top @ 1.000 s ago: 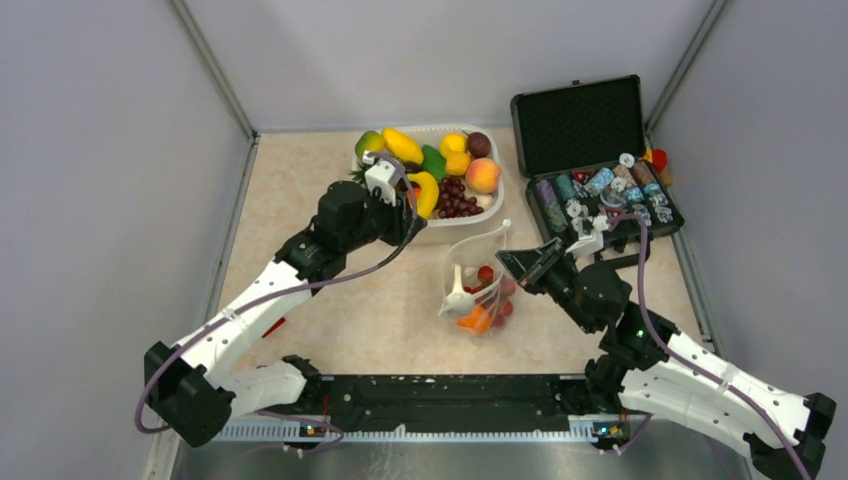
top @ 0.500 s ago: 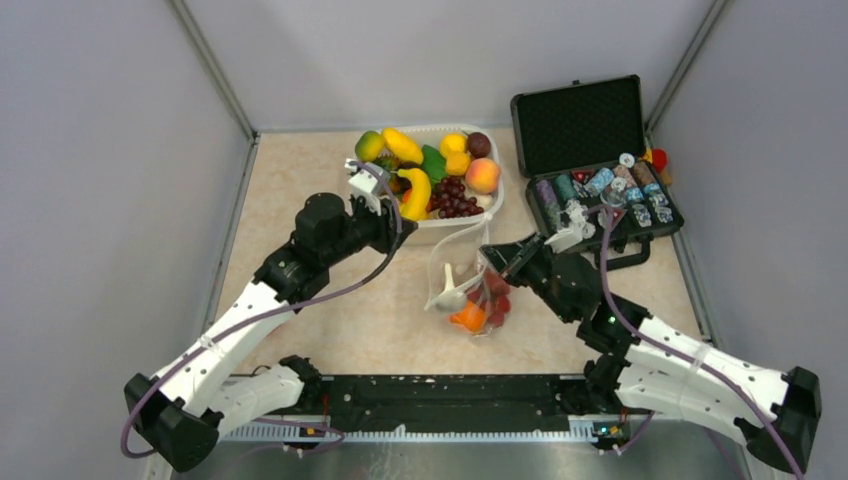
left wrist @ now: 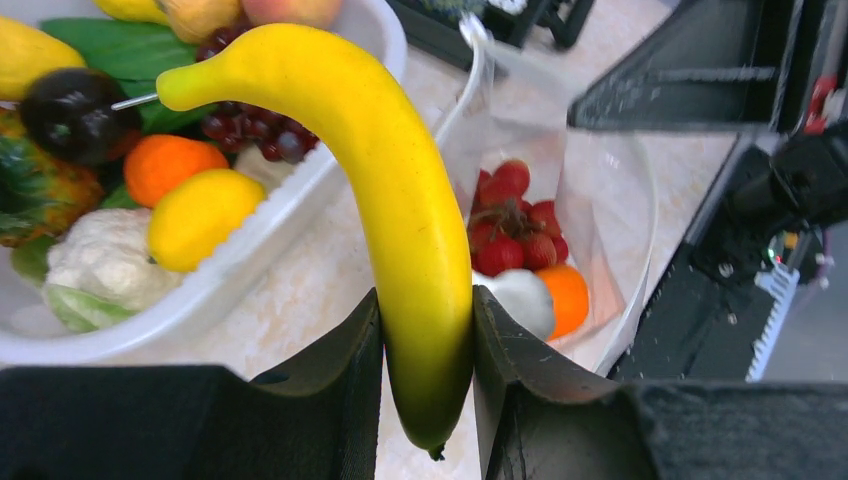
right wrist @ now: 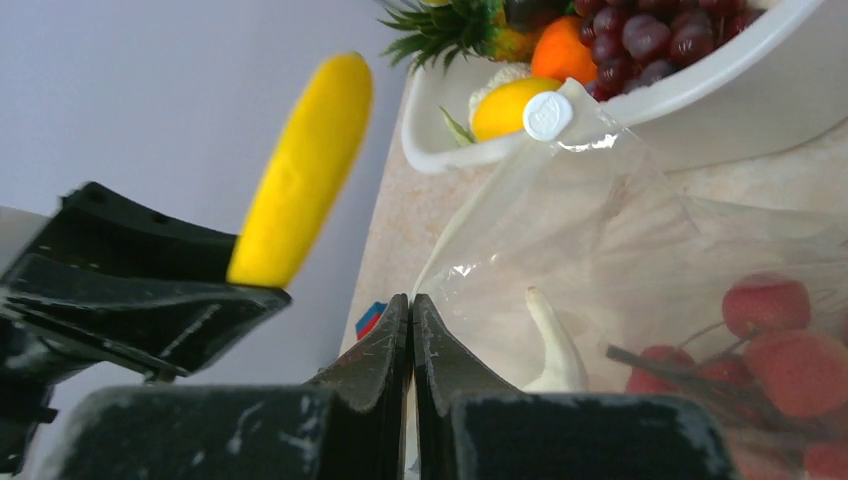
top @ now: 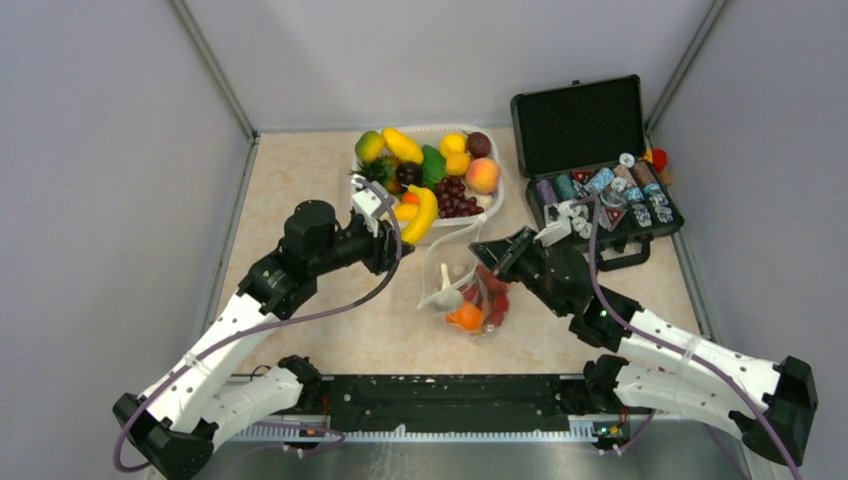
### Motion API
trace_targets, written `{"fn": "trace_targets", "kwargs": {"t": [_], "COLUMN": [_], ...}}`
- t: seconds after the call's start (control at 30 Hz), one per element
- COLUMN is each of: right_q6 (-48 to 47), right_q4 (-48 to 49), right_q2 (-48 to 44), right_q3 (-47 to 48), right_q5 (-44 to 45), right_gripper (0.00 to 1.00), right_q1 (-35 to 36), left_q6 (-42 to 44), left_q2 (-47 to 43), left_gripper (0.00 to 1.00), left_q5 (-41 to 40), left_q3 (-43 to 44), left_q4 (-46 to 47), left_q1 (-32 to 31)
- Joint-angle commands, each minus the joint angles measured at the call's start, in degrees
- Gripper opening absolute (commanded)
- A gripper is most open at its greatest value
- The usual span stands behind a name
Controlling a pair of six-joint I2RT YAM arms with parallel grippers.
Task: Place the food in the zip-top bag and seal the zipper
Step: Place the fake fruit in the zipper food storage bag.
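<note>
Zip-top bag — beige tabletop, grey walls

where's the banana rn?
Clamped in the left hand, the banana hangs centre-left in the top view, over the near rim of the white tub, just left of the open zip-top bag.

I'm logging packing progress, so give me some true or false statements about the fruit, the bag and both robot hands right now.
1. The left hand grips a banana. True.
2. The zip-top bag is empty. False: strawberries and an orange lie inside it.
3. The right hand is shut on the bag's edge. True.
4. The black case is closed. False: its lid stands open.
</note>
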Motion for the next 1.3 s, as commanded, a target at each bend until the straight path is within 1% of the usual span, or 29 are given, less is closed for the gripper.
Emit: {"fn": "trace_targets", "kwargs": {"t": [0.0, 0.1, 0.23, 0.37, 0.53, 0.67, 0.77, 0.83, 0.97, 1.1, 1.2, 1.27], "right_q6": [-2.4, -3.1, -3.3, -3.0, -2.7, -2.7, -2.6, -2.8, -4.2, -6.0, -7.3, -7.9], "right_q4": [0.0, -1.7, -2.8, -3.5, -3.3, -3.4, -3.4, -3.4, -3.7, -4.3, -4.3, -4.3], "right_q2": [-5.2, -6.7, -7.4, -7.7, -8.1, -8.6, -8.8, -8.7, -8.1, -6.7, -5.2, -4.2], "right_q3": [-0.3, -0.3, -0.5, -0.8, -1.0, -0.9, -0.7, -0.4, 0.4, 1.8, 2.9, 3.5], "right_q5": [1.2, 1.4, 1.4, 1.3, 1.8, 2.1, 2.2, 2.0, 1.1, -0.5, -2.1, -2.8], "right_gripper": [0.0, 0.0, 0.0, 0.0, 0.0, 0.0, 0.0, 0.0, 0.0, 0.0, 0.0, 0.0], "right_q1": [0.2, 0.3, 0.2, 0.2, 0.2, 0.2, 0.3, 0.2, 0.3, 0.2, 0.3, 0.3], "left_q6": [7.9, 13.7, 21.0, 28.1, 38.4, 41.8, 46.1, 47.8, 52.5, 55.0, 56.5, 57.9], "left_q2": [1.0, 0.9, -1.9, -6.7, -12.5, -14.0, -12.0, -10.1, -5.6, -2.8, 0.1, 3.0], "left_gripper": [0.2, 0.19, 0.18, 0.17, 0.1, 0.07, 0.08, 0.08, 0.08, 0.08, 0.06, 0.06], "left_q5": [9.5, 16.8, 20.6, 20.0, 18.9, 17.3, 19.4, 19.2, 15.5, 12.2, 11.4, 12.4], "left_q3": [4.2, 4.7, 4.0, 1.7, -4.3, -5.4, -4.1, -2.7, 1.7, 4.7, 8.0, 11.5], "left_q4": [-6.2, -8.3, -10.3, -11.0, -11.6, -12.9, -17.7, -19.9, -26.7, -28.5, -30.7, -35.0], "left_q1": [0.1, 0.1, 0.0, -0.2, -2.6, -5.0, -6.2, -7.5, -10.1, -10.8, -11.0, -11.5]}}
